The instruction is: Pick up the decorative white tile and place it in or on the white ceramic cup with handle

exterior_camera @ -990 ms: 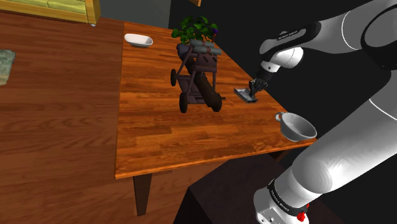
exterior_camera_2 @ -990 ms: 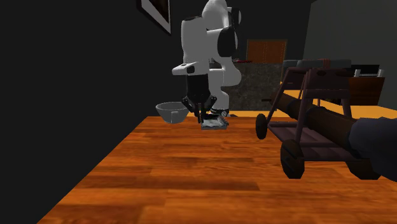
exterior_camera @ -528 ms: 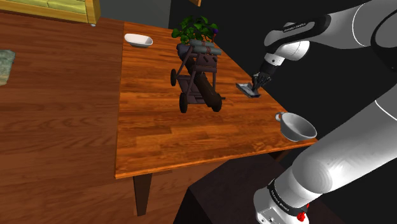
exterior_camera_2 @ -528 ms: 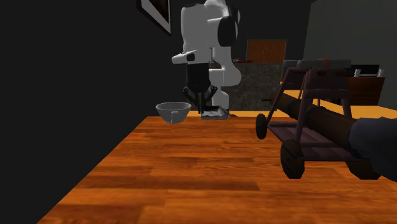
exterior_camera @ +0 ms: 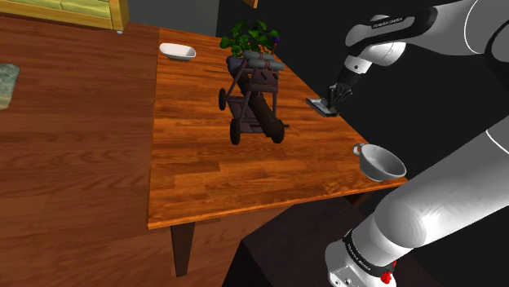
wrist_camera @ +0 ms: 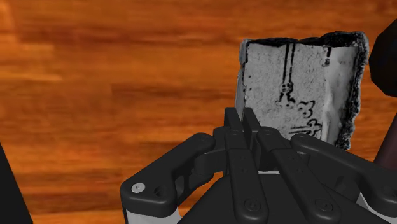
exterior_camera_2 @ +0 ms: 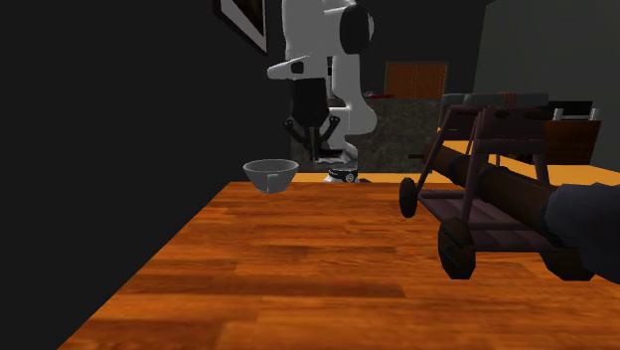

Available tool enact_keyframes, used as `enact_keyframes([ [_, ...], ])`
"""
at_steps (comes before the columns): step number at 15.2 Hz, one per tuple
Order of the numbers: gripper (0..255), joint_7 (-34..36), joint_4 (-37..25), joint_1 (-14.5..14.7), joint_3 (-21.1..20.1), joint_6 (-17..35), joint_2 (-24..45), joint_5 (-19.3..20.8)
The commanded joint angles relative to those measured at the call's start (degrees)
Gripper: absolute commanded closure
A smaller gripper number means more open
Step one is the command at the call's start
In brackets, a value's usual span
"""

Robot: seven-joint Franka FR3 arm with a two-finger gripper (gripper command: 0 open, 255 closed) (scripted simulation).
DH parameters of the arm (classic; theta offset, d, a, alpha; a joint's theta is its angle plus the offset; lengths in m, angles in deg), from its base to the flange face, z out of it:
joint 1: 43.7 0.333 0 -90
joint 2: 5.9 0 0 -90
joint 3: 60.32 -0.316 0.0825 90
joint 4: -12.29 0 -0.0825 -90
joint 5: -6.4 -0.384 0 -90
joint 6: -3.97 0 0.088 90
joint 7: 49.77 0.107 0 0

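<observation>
Tile (wrist_camera: pixel 299 86) sits nearest the wrist camera: grey-white, with a ragged dark border, and pinched at one edge by the gripper (wrist_camera: pixel 242 119), whose two black fingers are closed tight on it. Its face carries thin dark marks like a line of script, but none of them can be read.

In the shoulder view the black stand (exterior_camera: pixel 277 253) is closest. Just past it the white cup (exterior_camera: pixel 383 165) stands upright near the table's (exterior_camera: pixel 196 171) near corner, handle toward the table's middle. Farther along the same edge, well apart from the cup, the gripper (exterior_camera: pixel 330 99) holds the tile (exterior_camera: pixel 320 105) over the wood. A second ago the tile lay lower, close to the tabletop. It has since been carried upward and a little farther from the cup. The second exterior view agrees: the gripper (exterior_camera_2: pixel 316 147) was down at table level and now hangs above the rim of the cup (exterior_camera_2: pixel 270 174), to that view's right of it. The cup itself has not moved.

Left of the gripper in the shoulder view stands a dark toy cannon on wheels (exterior_camera: pixel 254 106), unmoved, then a leafy potted plant (exterior_camera: pixel 253 37). A small white dish (exterior_camera: pixel 177 52) lies at the far corner. White lettering on the arm's wrist link (exterior_camera: pixel 383 20) is too small to read.
</observation>
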Motion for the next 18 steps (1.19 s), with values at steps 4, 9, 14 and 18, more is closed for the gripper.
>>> enact_keyframes([
  [4, 255, -2.1, 5.2, -2.4, 1.7, -1.0, -6.6, 3.5],
  [9, 255, -5.4, 10.4, -6.1, 4.0, -2.3, -13.7, 7.7],
  [14, 255, -9.6, 13.8, -10.1, 6.7, -4.4, -19.7, 11.8],
  [18, 255, -13.5, 15.4, -13.5, 9.3, -6.3, -23.7, 15.0],
])
